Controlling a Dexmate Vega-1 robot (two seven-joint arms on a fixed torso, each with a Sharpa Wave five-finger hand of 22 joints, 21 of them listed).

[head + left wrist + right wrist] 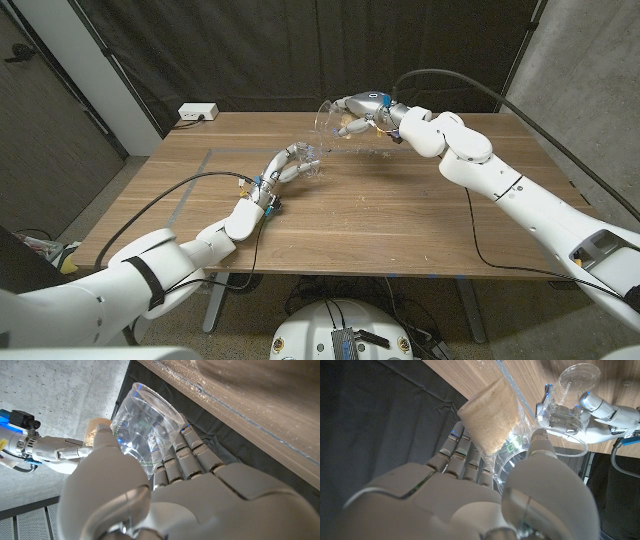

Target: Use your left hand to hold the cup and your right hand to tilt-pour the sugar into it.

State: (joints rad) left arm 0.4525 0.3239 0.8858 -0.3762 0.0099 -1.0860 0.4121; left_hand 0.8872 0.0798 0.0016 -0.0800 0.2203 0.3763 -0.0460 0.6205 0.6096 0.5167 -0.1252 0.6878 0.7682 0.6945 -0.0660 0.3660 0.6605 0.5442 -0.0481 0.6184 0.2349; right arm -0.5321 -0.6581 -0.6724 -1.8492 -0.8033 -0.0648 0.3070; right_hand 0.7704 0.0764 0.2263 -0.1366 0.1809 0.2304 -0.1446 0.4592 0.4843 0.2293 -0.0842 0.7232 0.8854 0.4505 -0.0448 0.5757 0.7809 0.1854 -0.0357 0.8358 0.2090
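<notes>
The clear receiving cup (310,158) is standing on or just above the wooden worktop (380,220), near its middle toward the far side; contact with the surface cannot be confirmed. The left robot hand (288,168) is wrapping its fingers around the cup's wall, and in the left wrist view the cup (145,425) is being held with its open mouth unobstructed. The right robot hand (362,113) is gripping a second clear cup of sugar (335,122), raised above and just beyond the receiving cup and tilted well over, rim pointing down toward it.

In the right wrist view the sugar (490,417) is lying as a packed tan mass in the tilted cup, toward its base, while the receiving cup (572,390) appears empty. By this evidence the grasp, lift and tilt are done; the transfer itself appears not yet begun, or barely so. Some spilled grains can be made out on the worktop.

The two rims are sitting near each other but apart, leaving little slack for misalignment. Around the pair the worktop is offering open wood on all sides, with a white power strip (197,113) lying well apart at the far left corner.
</notes>
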